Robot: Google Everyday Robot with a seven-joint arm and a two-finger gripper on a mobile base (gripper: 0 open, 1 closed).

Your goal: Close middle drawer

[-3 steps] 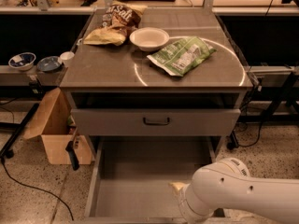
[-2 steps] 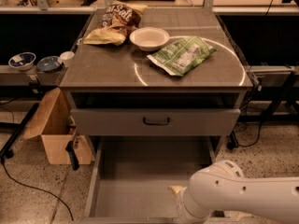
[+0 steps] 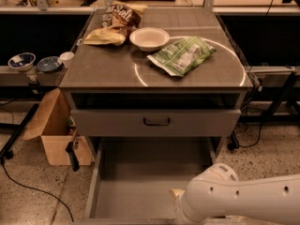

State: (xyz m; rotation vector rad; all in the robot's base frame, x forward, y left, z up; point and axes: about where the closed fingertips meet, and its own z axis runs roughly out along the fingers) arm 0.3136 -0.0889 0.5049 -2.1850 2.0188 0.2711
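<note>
Grey drawer (image 3: 140,182), pulled well out of the cabinet (image 3: 108,71) toward the camera, lowest of what shows. Its mouth faces up, with the flat floor bare and thin side walls left and right. The long axis runs side to side, nearly the cabinet's width; the slide-out direction points at the viewer, and the front end is cut by the bottom edge. Just above its rear sits a grey panel (image 3: 117,123) with a black bar handle (image 3: 156,122), nearly flush, and a dark slot lies over it. White arm (image 3: 243,203) enters from the lower right and lies over the drawer's front right corner. The gripper is hidden at the arm's end by the bottom edge, so whether it is spread or closed cannot be told. A small tan bit (image 3: 177,192) shows just beside the casing; what it is cannot be told. On top are a chip bag (image 3: 115,22), a white bowl (image 3: 149,38) and a green bag (image 3: 183,55). A cardboard box (image 3: 56,142) stands on the floor to the left.
</note>
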